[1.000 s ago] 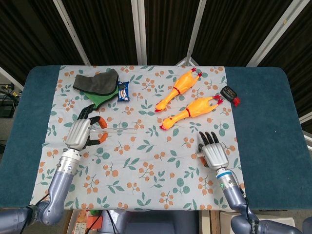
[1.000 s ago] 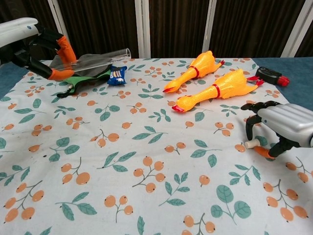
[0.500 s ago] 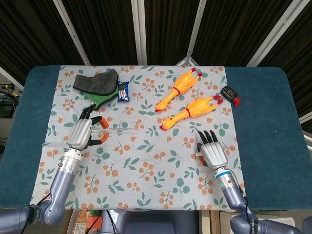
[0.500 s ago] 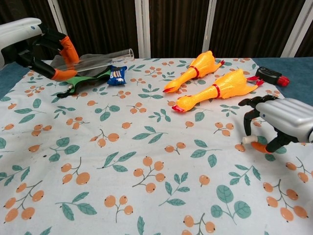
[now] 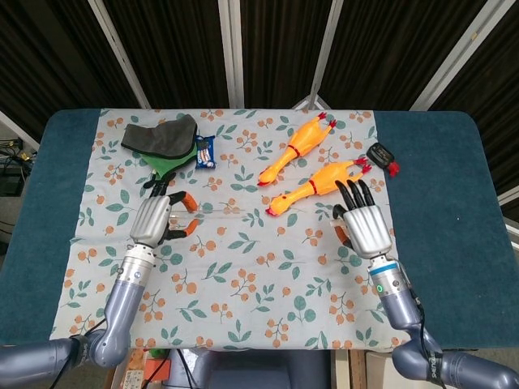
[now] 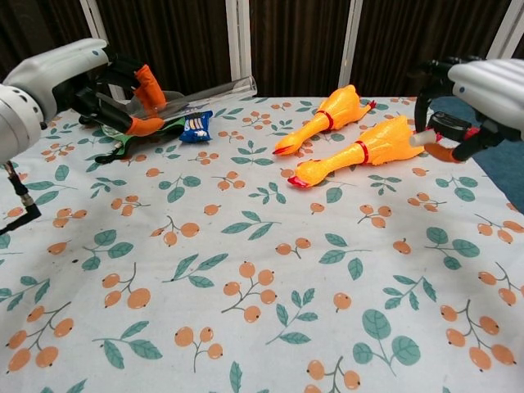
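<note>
From my seat the biggest thing is the floral cloth (image 5: 243,267) over the blue table (image 5: 438,186), and the chest view cuts off its near edge. On it, far left, lies a dark grey and green fabric heap (image 5: 162,139); in the chest view my left arm hides most of it. Two rubber chickens sit right of centre: the far chicken (image 5: 296,148) and the near chicken (image 5: 318,185), side by side, both pointing beaks toward me and to the left.

My left hand (image 5: 156,219) grips a clear plastic tube (image 6: 205,91), pinched between thumb and fingers. The tube is nearly invisible from the head camera; in the chest view it juts from the hand toward the chickens, held above the cloth, its open end past the small blue packet (image 5: 204,151) beside the fabric heap.

My right hand (image 5: 366,225) hovers just beside the near chicken's tail end, not touching it as far as I can see, fingers spread and curved, holding a small white cylinder. In the chest view it is cropped at the frame edge and partly covers the small black and red gadget (image 5: 382,155) lying on the blue table
</note>
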You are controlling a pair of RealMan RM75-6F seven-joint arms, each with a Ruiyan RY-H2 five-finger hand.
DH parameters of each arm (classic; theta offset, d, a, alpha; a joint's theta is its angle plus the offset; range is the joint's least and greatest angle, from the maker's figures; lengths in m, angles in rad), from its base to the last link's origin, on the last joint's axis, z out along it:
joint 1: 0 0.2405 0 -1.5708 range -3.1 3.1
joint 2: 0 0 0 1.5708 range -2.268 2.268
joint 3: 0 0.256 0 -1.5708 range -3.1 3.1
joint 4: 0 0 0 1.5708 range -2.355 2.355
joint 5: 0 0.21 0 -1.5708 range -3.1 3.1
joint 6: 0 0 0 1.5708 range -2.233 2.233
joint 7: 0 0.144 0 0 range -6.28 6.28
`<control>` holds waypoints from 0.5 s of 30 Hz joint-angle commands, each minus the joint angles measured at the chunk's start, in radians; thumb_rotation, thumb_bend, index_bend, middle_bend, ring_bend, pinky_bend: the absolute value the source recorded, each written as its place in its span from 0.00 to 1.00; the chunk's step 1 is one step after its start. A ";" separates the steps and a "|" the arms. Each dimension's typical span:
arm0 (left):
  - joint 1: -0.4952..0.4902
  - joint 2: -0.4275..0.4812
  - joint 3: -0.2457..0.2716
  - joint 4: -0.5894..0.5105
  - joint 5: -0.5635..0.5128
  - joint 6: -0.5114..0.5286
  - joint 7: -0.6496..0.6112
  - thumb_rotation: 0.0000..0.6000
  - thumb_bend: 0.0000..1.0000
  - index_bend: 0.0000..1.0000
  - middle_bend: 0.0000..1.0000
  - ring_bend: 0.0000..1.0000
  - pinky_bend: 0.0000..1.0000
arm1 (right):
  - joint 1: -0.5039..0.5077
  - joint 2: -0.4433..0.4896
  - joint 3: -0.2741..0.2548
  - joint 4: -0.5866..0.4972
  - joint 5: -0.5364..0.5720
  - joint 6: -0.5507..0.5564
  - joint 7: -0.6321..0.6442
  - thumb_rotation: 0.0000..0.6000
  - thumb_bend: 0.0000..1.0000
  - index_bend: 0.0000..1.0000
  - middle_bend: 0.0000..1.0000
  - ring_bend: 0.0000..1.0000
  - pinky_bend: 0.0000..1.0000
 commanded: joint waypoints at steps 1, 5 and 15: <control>-0.029 -0.062 -0.025 0.051 -0.029 -0.007 -0.018 1.00 0.54 0.66 0.51 0.04 0.00 | 0.023 0.027 0.031 0.001 -0.020 0.011 0.015 1.00 0.43 0.58 0.11 0.02 0.00; -0.055 -0.136 -0.043 0.128 -0.027 -0.010 -0.057 1.00 0.54 0.66 0.51 0.04 0.00 | 0.046 0.046 0.051 0.017 -0.043 0.018 0.027 1.00 0.43 0.58 0.11 0.02 0.00; -0.105 -0.292 -0.083 0.329 0.027 -0.016 -0.214 1.00 0.54 0.66 0.51 0.04 0.00 | 0.099 0.037 0.072 0.085 -0.078 0.030 0.026 1.00 0.43 0.59 0.11 0.02 0.00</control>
